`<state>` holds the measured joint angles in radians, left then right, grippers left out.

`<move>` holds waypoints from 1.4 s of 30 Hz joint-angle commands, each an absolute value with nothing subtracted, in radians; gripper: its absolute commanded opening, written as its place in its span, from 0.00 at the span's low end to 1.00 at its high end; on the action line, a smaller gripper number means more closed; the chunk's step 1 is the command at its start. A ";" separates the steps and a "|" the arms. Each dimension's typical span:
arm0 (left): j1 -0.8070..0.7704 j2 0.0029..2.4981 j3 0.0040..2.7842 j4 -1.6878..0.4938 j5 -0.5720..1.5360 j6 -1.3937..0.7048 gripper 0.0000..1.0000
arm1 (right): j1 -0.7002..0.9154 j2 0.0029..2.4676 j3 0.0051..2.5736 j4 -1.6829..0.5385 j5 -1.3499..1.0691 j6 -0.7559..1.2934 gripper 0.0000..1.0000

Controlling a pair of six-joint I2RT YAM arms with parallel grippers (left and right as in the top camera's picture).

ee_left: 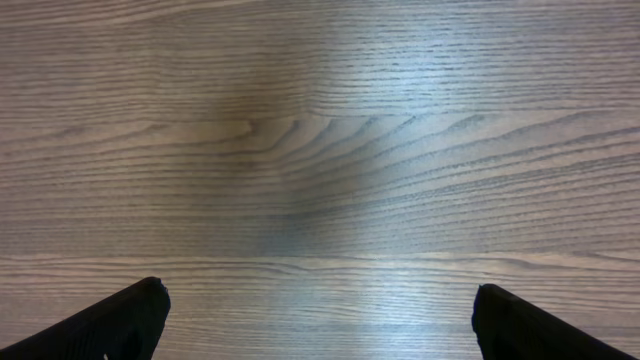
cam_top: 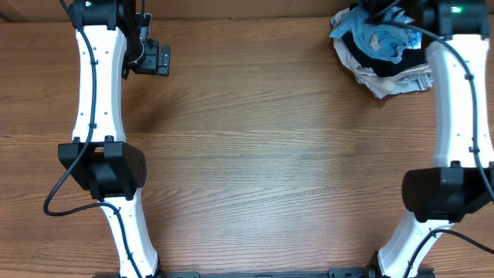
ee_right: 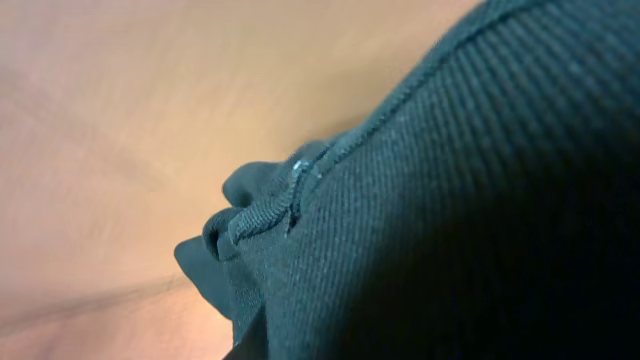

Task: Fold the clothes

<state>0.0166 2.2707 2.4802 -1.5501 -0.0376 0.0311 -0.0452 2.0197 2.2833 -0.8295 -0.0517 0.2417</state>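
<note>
The clothes, a black top, lie bunched in a pile at the table's far right corner, under a light blue garment. My right arm reaches over that pile. In the right wrist view, dark ribbed fabric of the clothes with a stitched hem fills most of the picture and hides the fingers. That gripper is shut, apparently on this fabric. My left gripper is at the far left, well away from the pile. It hangs wide open over bare wood, with nothing between its fingertips.
White printed fabric sticks out at the front of the pile. The wooden table stretches between the two arms. Both arm bases stand at the near edge.
</note>
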 commanded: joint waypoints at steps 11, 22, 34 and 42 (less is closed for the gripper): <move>0.013 2.269 2.474 -1.515 0.001 0.019 1.00 | -0.101 2.183 2.317 -0.704 -0.027 0.267 0.04; 0.011 2.269 2.474 -1.501 0.001 0.019 1.00 | -0.105 2.274 2.318 -1.014 -0.028 0.337 0.72; 0.011 2.269 2.474 -1.487 0.001 0.019 1.00 | -0.105 2.008 2.320 -0.969 -0.039 0.321 0.89; 0.011 2.269 2.474 -1.485 0.001 0.019 1.00 | -0.105 2.038 2.318 -0.852 0.032 0.281 0.93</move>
<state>0.0166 2.2707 2.4802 -1.4910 -0.0116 0.0311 -0.1032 1.9881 2.3226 -0.8612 -0.0154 0.3054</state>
